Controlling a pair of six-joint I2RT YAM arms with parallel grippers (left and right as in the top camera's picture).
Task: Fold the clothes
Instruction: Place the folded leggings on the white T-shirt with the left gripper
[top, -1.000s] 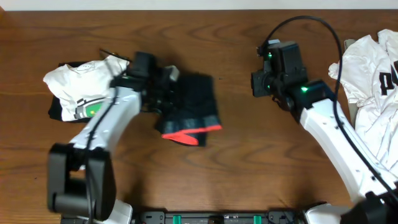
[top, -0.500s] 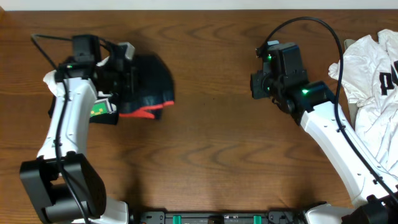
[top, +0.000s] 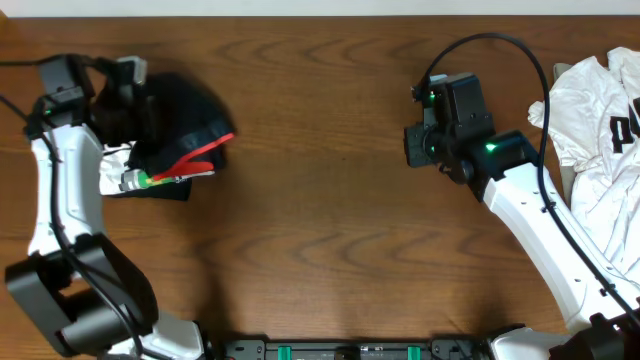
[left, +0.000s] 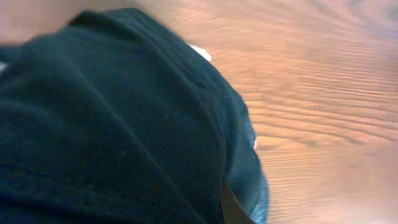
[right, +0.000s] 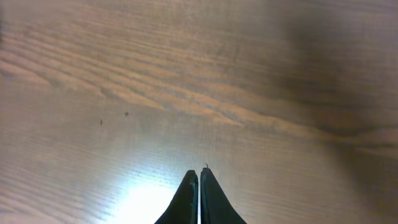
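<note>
Black soft-fabric pants (top: 188, 112), red-edged grey waistband: compact bundle, folding apparently done; set-down and release outstanding. Left pincer (top: 143, 105): clenched on pants. Right pincer (right: 199, 175): clenched, empty.

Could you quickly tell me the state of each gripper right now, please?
Left gripper: closed, holding the black pants.
Right gripper: closed, holding nothing, over the table.

One black pants (top: 185, 115), two white T-shirts (top: 598, 140)
</note>
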